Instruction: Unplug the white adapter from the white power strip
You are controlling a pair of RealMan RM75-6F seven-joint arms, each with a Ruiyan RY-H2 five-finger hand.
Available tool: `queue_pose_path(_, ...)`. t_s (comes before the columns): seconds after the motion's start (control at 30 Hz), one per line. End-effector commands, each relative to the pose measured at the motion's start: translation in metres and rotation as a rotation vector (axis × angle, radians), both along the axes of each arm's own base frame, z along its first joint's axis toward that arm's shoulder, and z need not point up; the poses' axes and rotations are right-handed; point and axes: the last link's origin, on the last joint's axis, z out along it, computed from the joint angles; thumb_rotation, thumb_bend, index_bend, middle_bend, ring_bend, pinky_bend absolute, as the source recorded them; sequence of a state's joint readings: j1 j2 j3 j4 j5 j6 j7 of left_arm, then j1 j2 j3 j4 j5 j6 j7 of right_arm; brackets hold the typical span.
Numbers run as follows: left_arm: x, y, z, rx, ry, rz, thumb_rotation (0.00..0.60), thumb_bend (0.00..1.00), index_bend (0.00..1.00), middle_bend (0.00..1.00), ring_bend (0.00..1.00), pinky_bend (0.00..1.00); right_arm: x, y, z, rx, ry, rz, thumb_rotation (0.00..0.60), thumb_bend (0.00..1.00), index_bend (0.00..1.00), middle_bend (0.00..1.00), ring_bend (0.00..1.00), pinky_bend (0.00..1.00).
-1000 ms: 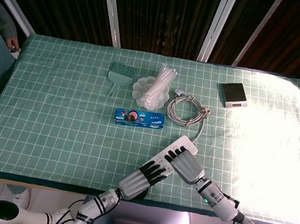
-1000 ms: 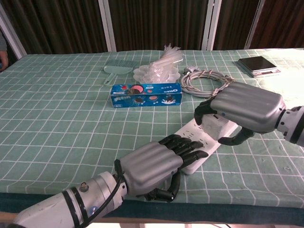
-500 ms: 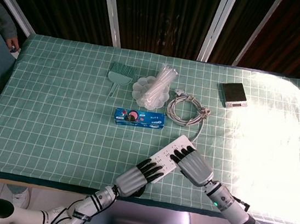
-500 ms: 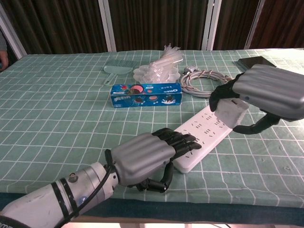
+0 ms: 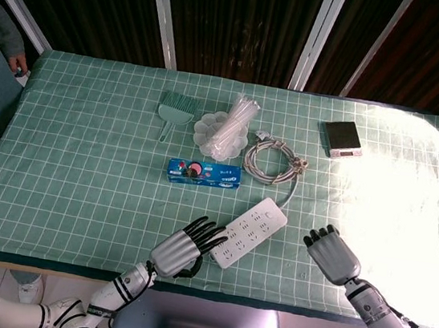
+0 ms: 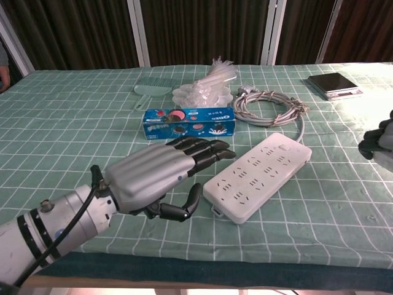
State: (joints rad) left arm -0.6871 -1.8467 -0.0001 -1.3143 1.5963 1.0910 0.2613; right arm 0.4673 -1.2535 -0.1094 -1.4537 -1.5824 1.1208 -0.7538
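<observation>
The white power strip [image 5: 252, 231] [image 6: 258, 177] lies aslant near the table's front edge, every socket I can see bare. My left hand [image 5: 182, 250] [image 6: 155, 174] hovers just left of it, its fingers stretched out and holding nothing. My right hand [image 5: 332, 256] is right of the strip and clear of it, back up, with its fingers curled under. The chest view shows the right hand's dark fingers [image 6: 376, 144] at the frame's edge. The white adapter shows in part under them, held inside that curled hand.
The strip's cord runs back to a coiled white cable [image 5: 274, 157]. A blue cookie box [image 5: 203, 173] lies behind the strip. Further back are a green brush [image 5: 175, 112], a clear dish with plastic sticks [image 5: 224, 128] and a small scale [image 5: 342, 139].
My right hand pulled the adapter off the strip and drew away to the right. My left hand slid off the strip's near end and opened. The strip shifted slightly.
</observation>
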Motion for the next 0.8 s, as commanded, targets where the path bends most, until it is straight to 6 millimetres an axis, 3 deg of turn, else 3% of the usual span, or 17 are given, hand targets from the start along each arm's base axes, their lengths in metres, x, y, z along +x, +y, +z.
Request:
queue_pose_path(0.03,-0.004,0.000,0.004,0.009,0.004,0.003,0.344,0.73,0.00,0.00,0.00,0.05,-0.023,0.005,-0.009,0.028,0.122,-0.092,0.600,0.44,0.63,0.50,0.47,0.58)
queue_pose_path(0.13,-0.004,0.006,0.006,0.016,-0.002,0.009,0.347,0.69,0.00,0.00,0.00,0.05,-0.025,0.004,-0.014,0.032,0.139,-0.104,0.600,0.42,0.40,0.33,0.31,0.45)
queue_pose_path(0.2,-0.005,0.009,0.008,0.016,-0.010,0.017,0.345,0.68,0.00,0.00,0.00,0.05,-0.027,0.005,-0.015,0.035,0.141,-0.132,0.600,0.33,0.17,0.18,0.18,0.34)
queue_pose_path(0.27,-0.007,0.011,0.010,0.008,-0.016,0.028,0.349,0.67,0.00,0.00,0.00,0.06,-0.025,0.006,-0.015,0.036,0.133,-0.154,0.600,0.27,0.03,0.09,0.10,0.27)
queue_pose_path(0.37,-0.010,0.012,0.016,0.005,-0.028,0.033,0.347,0.65,0.00,0.00,0.00,0.07,-0.019,0.009,-0.011,0.030,0.101,-0.155,0.600,0.21,0.00,0.01,0.03,0.17)
queue_pose_path(0.5,-0.025,0.011,0.034,0.024,-0.029,0.027,0.343,0.62,0.00,0.00,0.00,0.07,-0.005,0.021,0.009,-0.019,-0.043,-0.175,0.600,0.18,0.00,0.00,0.00,0.09)
queue_pose_path(0.63,-0.055,0.005,0.070,0.074,0.002,0.048,0.557,0.62,0.00,0.00,0.00,0.08,0.010,0.039,0.041,-0.112,-0.256,-0.189,0.600,0.17,0.00,0.00,0.00,0.08)
queue_pose_path(0.8,-0.114,-0.014,0.139,0.201,0.015,0.195,0.587,0.59,0.00,0.00,0.00,0.08,-0.001,0.068,0.085,-0.326,-0.518,-0.249,0.600,0.17,0.00,0.00,0.00,0.03)
